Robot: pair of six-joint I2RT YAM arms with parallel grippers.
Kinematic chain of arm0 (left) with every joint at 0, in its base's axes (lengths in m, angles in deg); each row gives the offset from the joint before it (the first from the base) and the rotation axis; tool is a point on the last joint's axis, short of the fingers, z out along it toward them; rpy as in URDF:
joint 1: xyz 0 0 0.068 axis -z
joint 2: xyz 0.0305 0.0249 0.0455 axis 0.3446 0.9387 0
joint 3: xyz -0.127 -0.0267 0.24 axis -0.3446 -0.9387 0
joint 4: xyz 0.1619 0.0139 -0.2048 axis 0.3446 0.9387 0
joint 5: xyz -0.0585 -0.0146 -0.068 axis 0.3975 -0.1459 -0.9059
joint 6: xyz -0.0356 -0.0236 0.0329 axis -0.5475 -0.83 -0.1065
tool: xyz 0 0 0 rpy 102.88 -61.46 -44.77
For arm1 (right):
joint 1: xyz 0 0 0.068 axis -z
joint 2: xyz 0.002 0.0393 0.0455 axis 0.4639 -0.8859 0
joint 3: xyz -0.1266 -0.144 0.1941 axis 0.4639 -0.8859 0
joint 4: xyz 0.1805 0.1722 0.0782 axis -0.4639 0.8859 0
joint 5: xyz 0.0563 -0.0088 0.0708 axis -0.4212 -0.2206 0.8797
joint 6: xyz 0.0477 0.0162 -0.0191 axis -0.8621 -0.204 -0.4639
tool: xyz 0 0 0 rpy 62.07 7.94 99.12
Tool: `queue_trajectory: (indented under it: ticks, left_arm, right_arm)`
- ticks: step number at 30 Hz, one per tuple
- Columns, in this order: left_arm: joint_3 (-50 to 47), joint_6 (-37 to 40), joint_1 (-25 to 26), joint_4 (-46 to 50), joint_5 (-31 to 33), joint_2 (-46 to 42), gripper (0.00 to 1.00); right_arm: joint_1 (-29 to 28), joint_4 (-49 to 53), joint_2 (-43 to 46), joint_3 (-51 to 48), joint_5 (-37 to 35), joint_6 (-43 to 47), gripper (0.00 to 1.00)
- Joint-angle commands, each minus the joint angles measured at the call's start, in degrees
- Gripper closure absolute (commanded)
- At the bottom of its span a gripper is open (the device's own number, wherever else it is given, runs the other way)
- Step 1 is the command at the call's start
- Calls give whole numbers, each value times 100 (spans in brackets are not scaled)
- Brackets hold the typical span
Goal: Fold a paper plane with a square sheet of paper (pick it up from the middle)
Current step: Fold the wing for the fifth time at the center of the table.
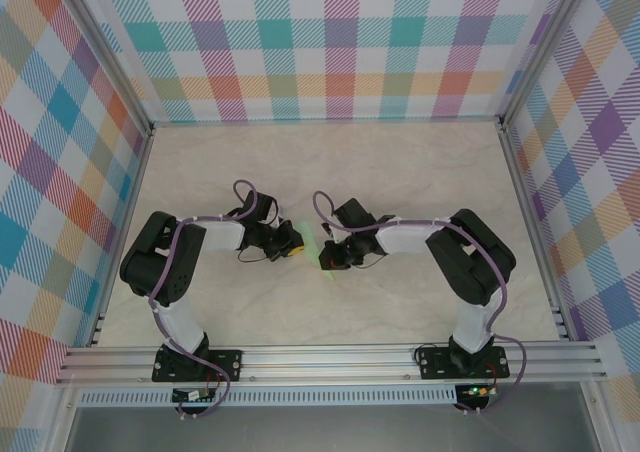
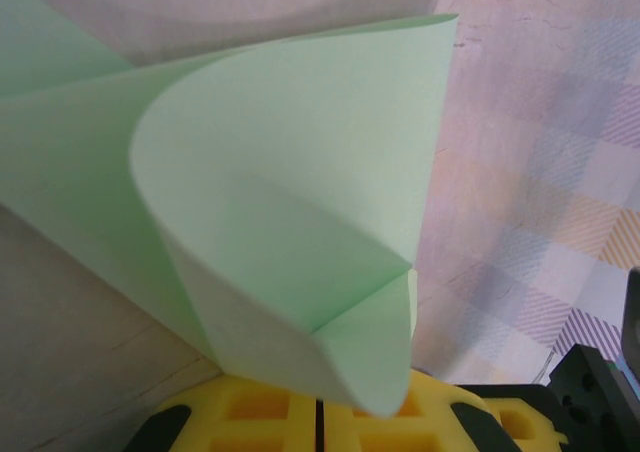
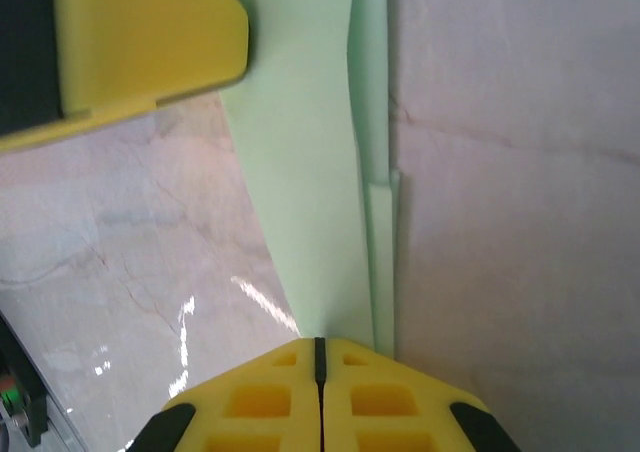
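Clamping the sheet of paper (image 2: 290,192) from opposite sides, left pincer (image 2: 318,412) and right pincer (image 3: 320,357) hold it at the middle of the bench (image 1: 400,162), probably to crease its curled flap.

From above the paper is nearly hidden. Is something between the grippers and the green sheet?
Nothing visible is. The left gripper and the right gripper are each shut directly on the green sheet, gripping it from opposite sides.

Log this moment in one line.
left hand: shut on paper | right hand: shut on paper | paper: creased, curled over, held between both hands | fold: unfinished
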State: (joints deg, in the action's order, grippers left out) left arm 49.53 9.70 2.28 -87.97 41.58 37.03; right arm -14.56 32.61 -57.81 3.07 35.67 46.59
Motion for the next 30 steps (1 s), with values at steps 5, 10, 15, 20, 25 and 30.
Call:
queue_trajectory:
  ticks: [5, 10, 15, 20, 25, 30]
  left_arm:
    - [-46, 70, 24, 464, 643, 352, 93]
    - [-33, 86, 24, 476, 607, 361, 93]
    - [-25, 108, 24, 495, 553, 360, 93]
    - [-8, 111, 24, 506, 537, 369, 93]
    - [2, 117, 24, 520, 528, 369, 93]
    - [23, 166, 24, 559, 518, 361, 93]
  right_arm:
    - [-53, 851, 633, -556, 131, 412, 94]
    - [-51, 587, 895, -102, -3, 264, 93]
    - [-60, 381, 602, 384, 15, 185, 93]
    - [-144, 383, 16, 847, 84, 159, 93]
    - [-166, 437, -452, 1102, 125, 145, 93]
    - [-166, 522, -658, 1052, 24, 120, 94]
